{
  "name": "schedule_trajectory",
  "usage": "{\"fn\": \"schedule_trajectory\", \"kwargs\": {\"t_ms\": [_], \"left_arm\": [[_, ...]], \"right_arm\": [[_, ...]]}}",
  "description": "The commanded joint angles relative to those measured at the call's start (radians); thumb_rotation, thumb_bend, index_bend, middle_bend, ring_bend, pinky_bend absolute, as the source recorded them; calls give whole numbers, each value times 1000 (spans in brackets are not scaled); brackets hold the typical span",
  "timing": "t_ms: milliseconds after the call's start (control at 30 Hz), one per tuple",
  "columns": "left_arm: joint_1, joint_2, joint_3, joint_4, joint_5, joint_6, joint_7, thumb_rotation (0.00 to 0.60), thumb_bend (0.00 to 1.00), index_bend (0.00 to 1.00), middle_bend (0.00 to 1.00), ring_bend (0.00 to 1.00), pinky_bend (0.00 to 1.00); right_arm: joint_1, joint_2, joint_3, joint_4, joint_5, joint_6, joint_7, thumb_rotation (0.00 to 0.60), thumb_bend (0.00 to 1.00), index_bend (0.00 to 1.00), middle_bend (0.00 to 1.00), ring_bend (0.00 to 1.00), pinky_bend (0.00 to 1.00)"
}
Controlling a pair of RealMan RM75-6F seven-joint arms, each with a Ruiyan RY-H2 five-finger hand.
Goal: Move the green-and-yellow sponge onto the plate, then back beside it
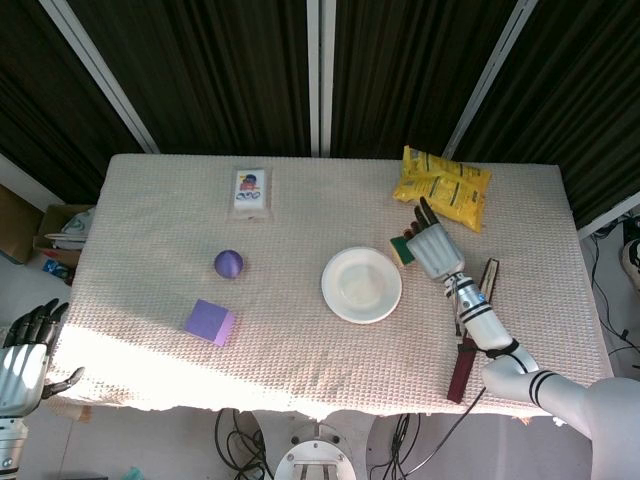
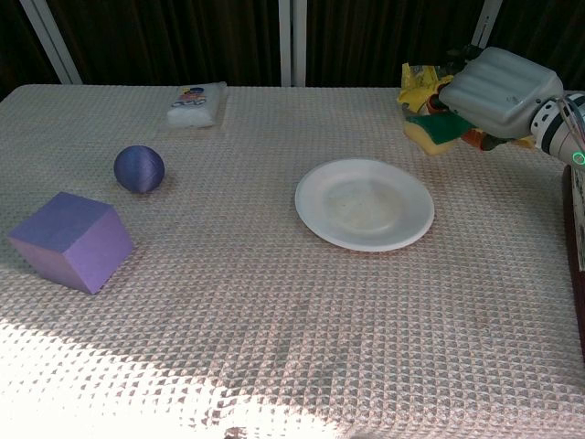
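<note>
Holding the green-and-yellow sponge (image 2: 437,131) in its fingers (image 1: 421,212), the right hand (image 2: 498,90) hangs just right of the empty plate (image 1: 361,285), hiding part of the sponge. Left hand (image 1: 22,345) sits off the desk (image 1: 300,340) edge, fingers loosely apart, partly cropped. Woven beige cloth, dark slatted wall behind.

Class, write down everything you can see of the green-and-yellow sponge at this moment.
The sponge is a small block with a green scouring layer on a yellow foam body. The right robot hand grips it, lifted and tilted, to the right of the white plate, near the yellow snack bag. The hand hides part of it.
</note>
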Motion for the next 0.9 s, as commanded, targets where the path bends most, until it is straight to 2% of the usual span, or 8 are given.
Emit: {"fn": "schedule_trajectory", "kwargs": {"t_ms": [33,200,333,467,567,667,900], "left_arm": [[3,1,3,-4,-2,0,3,600,162,66,31,52,101],[4,2,3,-12,-7,-2,9,600,162,65,31,52,102],[4,6,1,-16,-7,0,12,600,162,65,31,51,101],[2,6,1,-19,-8,-4,16,600,162,65,31,51,101],[0,7,1,-21,-5,-4,17,600,163,65,31,52,101],[1,9,-1,-21,-2,0,15,600,162,65,31,51,101],[-9,4,-9,-19,8,4,23,600,163,65,31,52,101]], "right_arm": [[-4,-43,16,79,45,-57,50,600,395,386,325,124,0],[6,-86,22,157,84,-115,74,600,386,219,258,65,0],[7,-88,26,148,106,-133,61,600,345,39,171,4,0],[-1,-60,27,97,119,-123,40,600,320,0,128,0,0],[-21,-17,30,25,126,-96,37,600,320,0,101,0,0],[-61,62,28,-96,117,-30,49,600,320,0,81,0,0],[-219,315,-11,-410,58,185,138,600,336,0,109,0,0]]}}
